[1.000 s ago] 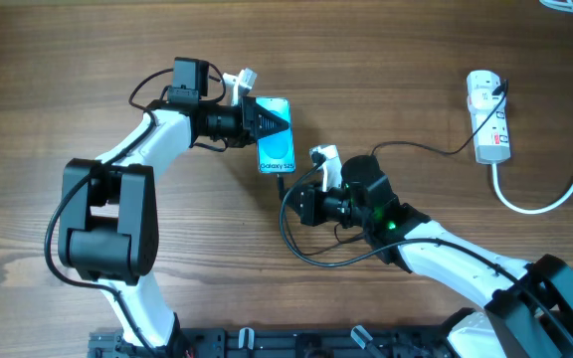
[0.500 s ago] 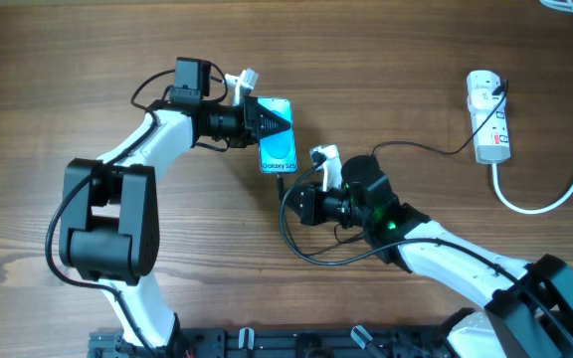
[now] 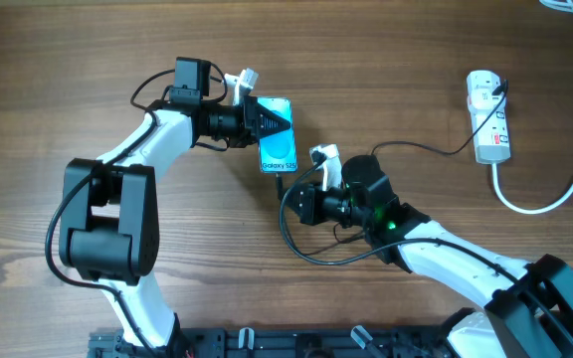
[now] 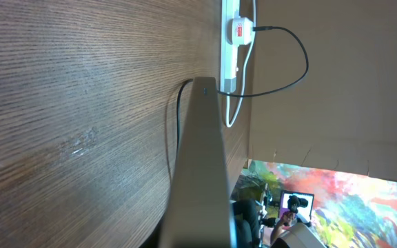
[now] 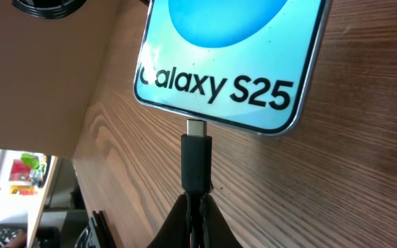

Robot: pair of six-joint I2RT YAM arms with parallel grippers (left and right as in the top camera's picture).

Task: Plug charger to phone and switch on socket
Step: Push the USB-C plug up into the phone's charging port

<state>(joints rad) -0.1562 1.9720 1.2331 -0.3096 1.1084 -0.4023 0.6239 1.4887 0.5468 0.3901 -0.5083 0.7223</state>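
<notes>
**Plug tip at the phone's port, both arms gripping**

The right gripper (image 5: pixel 197 204) has its fingers pressed together on the charger (image 5: pixel 196 162) plug. The plug's silver tip meets the short edge of the phone (image 3: pixel 278 149), with some metal showing. The left gripper (image 3: pixel 270 119) pinches the phone's opposite end, near the middle of the desk (image 3: pixel 68 60).

The right wrist and overhead views both show the plug meeting the port. The left wrist view shows the phone edge-on, with the socket (image 3: pixel 488 117) and its red switch beyond.

The socket lies near the desk's far right corner, well apart from both arms, with bare wood between. Its white cord (image 3: pixel 565 189) loops along the right edge.
</notes>
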